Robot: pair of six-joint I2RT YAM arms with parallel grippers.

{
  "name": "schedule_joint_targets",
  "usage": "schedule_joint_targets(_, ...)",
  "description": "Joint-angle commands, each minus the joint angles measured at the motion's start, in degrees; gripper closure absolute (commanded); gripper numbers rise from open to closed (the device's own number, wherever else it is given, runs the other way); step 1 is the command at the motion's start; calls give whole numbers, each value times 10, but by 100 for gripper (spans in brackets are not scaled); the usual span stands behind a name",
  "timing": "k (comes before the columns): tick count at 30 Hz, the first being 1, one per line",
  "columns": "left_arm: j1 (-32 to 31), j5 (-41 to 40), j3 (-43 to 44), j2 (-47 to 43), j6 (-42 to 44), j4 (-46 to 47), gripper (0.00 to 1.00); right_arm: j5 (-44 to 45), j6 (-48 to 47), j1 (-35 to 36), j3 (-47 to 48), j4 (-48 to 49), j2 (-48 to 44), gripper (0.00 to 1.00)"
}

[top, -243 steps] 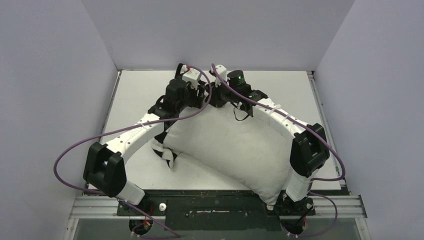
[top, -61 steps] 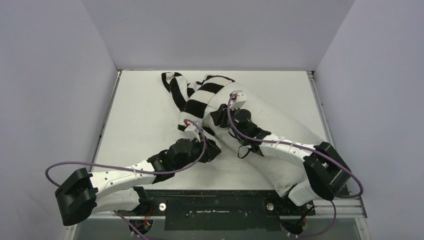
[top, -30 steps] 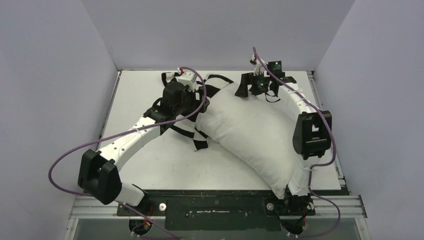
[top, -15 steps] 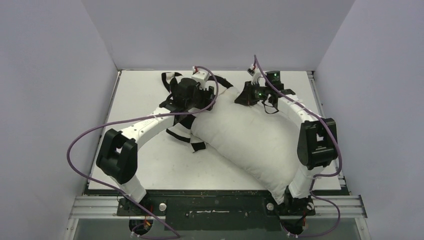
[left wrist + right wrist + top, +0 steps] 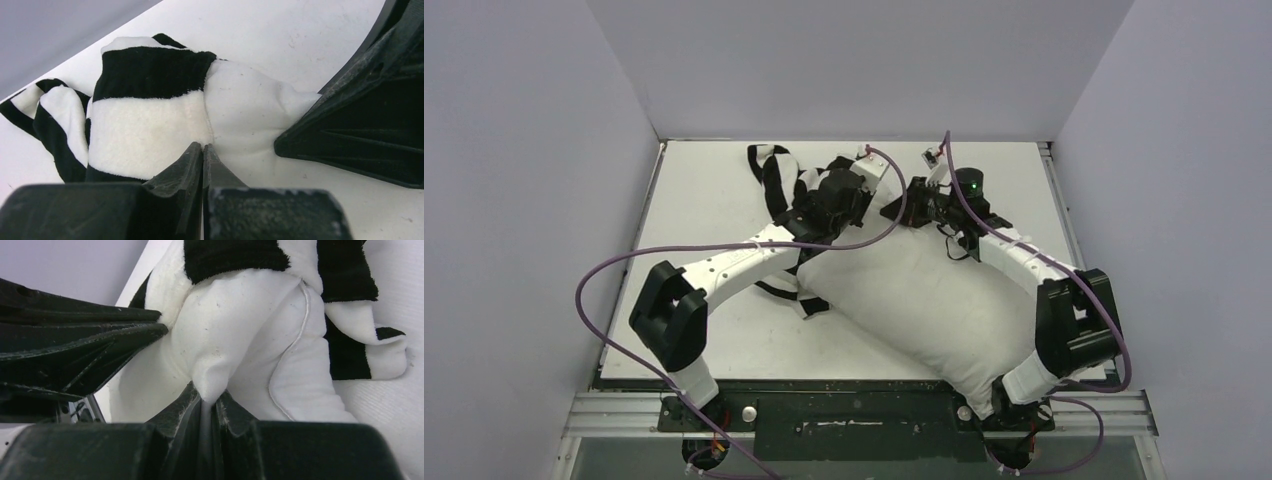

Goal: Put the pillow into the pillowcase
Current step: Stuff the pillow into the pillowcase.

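- The pillow (image 5: 924, 300) sprawls diagonally across the table (image 5: 714, 340). One end is at the near right by the right arm's base, the other up at the far middle where both arms meet.
- We judge it light but bulky and soft all through. It sags and bends, so a pinch will raise only a pucker of cover, not the whole body. Corners and seamed edges look like the best places to take hold.
- The pillowcase (image 5: 776, 180) lies crumpled at the far left-centre, partly under the left arm, with its striped cloth touching the pillow's far end.
- It looks thin, limp and plush, likely to slump shut unless held apart. We'd want the hem of its opening, but in this bunch we cannot make out where the mouth is.
- Right gripper (image 5: 207, 396): clenched on a fold of the pillow's plain white cover, the pucker rising from between its fingers.
- Left gripper (image 5: 202, 150): fingers pressed flat together, tips right where striped cloth meets plain white. Whether any cloth is nipped between them, we cannot tell.
- The two grippers sit just beside each other at that far end.
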Motion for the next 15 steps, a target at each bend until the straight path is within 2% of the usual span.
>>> schedule_joint_targets(1, -13, 32, 19, -48, -24, 62, 100, 2, 106, 24, -35, 130, -56, 100)
schedule_joint_targets(7, -19, 163, -36, -117, -149, 179, 100, 65, 152, 29, -76, 183, -78, 100)
schedule_joint_targets(9, -27, 177, -74, -133, -200, 240, 100, 84, 159, 33, -88, 195, -81, 100)
schedule_joint_targets(15, -69, 213, -142, -131, -281, 312, 100, 133, 188, 37, -126, 246, -71, 100)
